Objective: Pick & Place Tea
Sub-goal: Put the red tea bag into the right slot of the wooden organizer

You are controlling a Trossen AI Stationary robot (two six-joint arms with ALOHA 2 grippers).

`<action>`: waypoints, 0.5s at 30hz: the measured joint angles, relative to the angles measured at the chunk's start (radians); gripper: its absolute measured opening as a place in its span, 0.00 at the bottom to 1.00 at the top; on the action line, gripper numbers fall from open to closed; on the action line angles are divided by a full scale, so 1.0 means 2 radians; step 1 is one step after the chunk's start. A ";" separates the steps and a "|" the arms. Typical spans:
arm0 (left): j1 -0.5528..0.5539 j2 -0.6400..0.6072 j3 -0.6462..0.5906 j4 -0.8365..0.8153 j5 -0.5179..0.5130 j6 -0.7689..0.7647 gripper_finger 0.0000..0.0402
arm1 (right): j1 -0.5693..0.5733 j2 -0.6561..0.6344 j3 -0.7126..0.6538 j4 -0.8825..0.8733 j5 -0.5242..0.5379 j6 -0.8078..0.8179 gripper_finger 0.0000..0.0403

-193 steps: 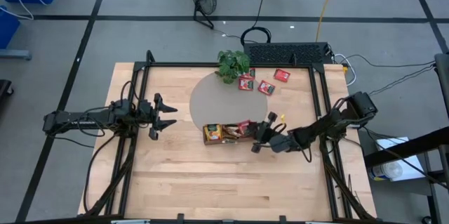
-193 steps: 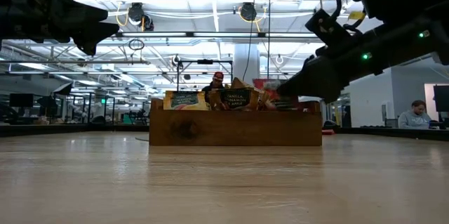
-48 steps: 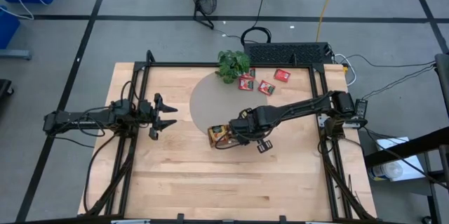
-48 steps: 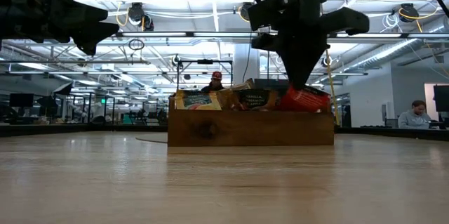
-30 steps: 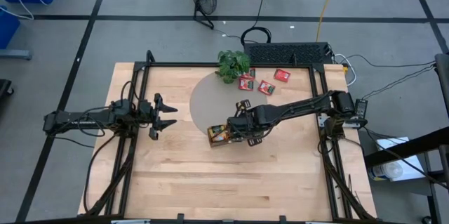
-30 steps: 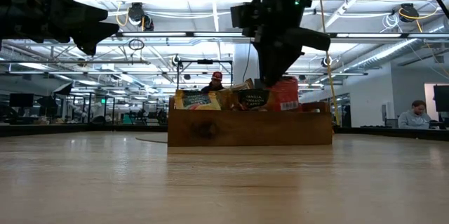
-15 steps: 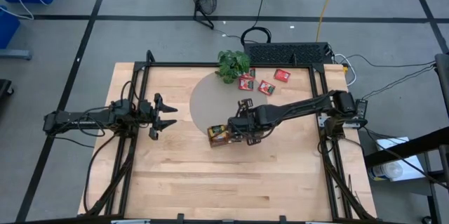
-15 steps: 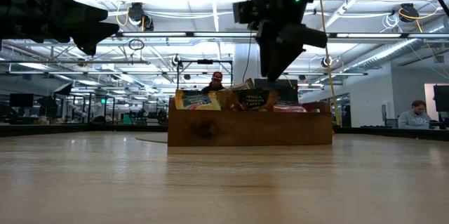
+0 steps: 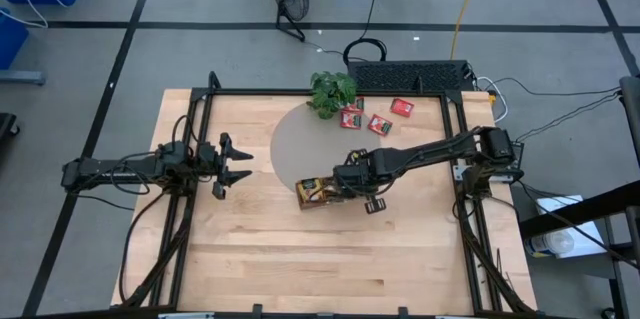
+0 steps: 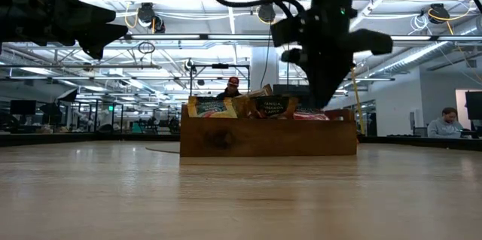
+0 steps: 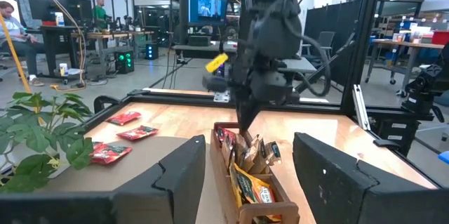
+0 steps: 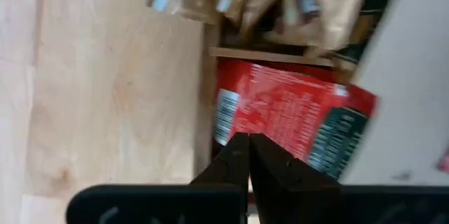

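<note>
Hovering above the wooden tray (image 9: 312,193), right gripper (image 12: 249,155) jaws closed, empty; red tea packet (image 12: 291,115) lies tucked at tray's 3 o'clock end. Left gripper (image 9: 232,162) waits at 9 o'clock, jaws spread.

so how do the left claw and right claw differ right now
The left claw hangs over bare table near the left side, while the right claw is at the wooden tray of tea packets. The left claw stands open with its fingers spread; the right claw is shut, fingers pressed together with nothing between them, above a red packet. Both are dark two-finger claws.
</note>
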 joint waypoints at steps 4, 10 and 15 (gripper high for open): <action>0.000 0.000 0.000 0.000 0.000 0.000 0.53 | 0.000 0.000 -0.028 0.013 -0.002 0.004 0.00; 0.000 0.000 0.000 0.000 0.000 0.000 0.53 | -0.001 0.000 -0.040 0.035 -0.015 0.011 0.00; 0.000 0.000 0.000 0.000 0.000 0.000 0.53 | -0.001 0.000 -0.060 0.069 -0.028 0.000 0.00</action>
